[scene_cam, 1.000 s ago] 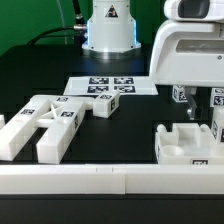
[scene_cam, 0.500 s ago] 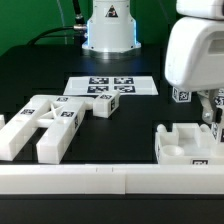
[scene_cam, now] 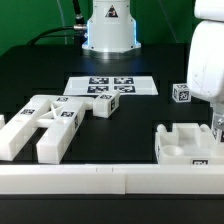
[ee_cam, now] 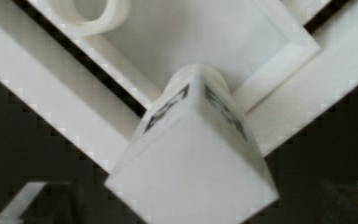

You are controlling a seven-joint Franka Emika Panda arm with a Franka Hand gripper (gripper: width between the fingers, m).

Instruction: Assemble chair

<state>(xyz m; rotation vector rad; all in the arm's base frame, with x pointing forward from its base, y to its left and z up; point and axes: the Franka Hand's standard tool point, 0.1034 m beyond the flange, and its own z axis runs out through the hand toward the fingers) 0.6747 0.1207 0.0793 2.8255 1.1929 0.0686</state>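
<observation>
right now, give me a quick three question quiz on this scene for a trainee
1. True or false: the small white tagged cube sits on the exterior view's left.
2. Which is nearest the camera? A: thin flat white marker board; B: long white rail; C: that cube.
3. On which side of the exterior view is the chunky white plastic H-shaped chair piece?
Key: 1 false; 2 B; 3 the exterior view's left.

The arm (scene_cam: 206, 55) stands at the exterior view's right, partly cut off by the frame edge, wrist pointing down. The gripper (scene_cam: 216, 128) hangs low, jaws fully spread. In the wrist view the fingers (ee_cam: 16, 204) sit far apart.
</observation>
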